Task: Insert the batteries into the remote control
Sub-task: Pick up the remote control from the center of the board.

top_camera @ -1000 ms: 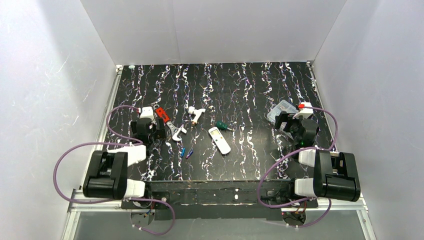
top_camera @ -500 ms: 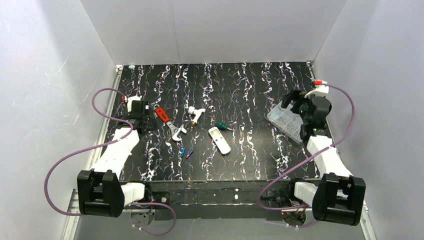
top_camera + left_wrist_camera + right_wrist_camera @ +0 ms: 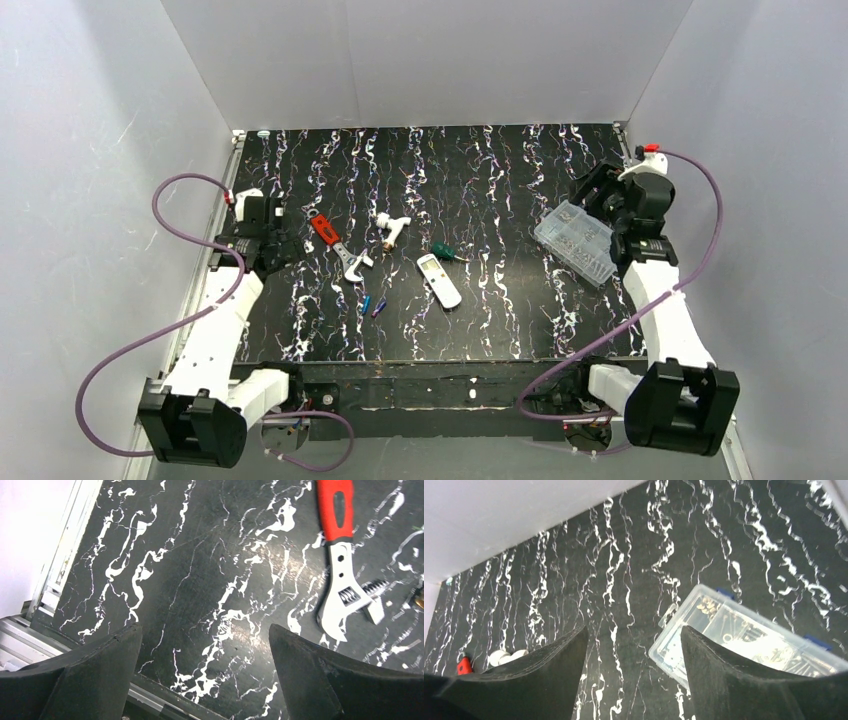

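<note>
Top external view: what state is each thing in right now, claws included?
remote control: lying flat, no claw on it.
batteries: two, loose beside the remote control, not loaded.
clear box: lid looks shut.
wrench: lying flat, not gripped.
left claw: open, empty.
right claw: open, empty.

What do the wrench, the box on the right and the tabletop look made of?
Wrench: bare silvery metal head, probably steel; glossy red grip, likely plastic or rubber. Box: clear hard plastic, small parts visible through it, blue clips. Tabletop: black with white marble-like veins, slight sheen; possibly a printed sheet or laminate.
</note>
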Action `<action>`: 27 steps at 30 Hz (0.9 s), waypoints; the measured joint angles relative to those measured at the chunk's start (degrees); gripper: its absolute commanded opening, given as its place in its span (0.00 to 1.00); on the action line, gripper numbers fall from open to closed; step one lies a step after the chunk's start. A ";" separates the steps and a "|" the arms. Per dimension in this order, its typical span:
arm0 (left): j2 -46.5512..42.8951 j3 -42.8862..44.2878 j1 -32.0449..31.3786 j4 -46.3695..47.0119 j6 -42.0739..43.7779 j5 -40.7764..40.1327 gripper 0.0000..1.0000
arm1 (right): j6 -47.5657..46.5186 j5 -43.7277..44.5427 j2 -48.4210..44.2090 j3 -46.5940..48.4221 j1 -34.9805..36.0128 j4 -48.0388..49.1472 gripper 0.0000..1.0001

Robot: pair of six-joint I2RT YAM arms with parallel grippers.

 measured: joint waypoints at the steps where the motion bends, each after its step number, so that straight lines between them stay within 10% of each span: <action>1: -0.39 1.07 -0.02 -0.92 0.11 0.87 0.99 | 0.07 -0.07 1.40 0.96 0.37 -1.36 0.75; 16: -6.86 -5.75 -0.50 -4.09 2.10 18.60 0.99 | 0.04 11.02 9.27 -0.04 40.68 -6.12 0.82; 27: -6.99 -5.81 -0.79 -2.86 2.80 24.52 0.99 | 4.00 13.86 23.69 2.73 54.99 -12.72 0.84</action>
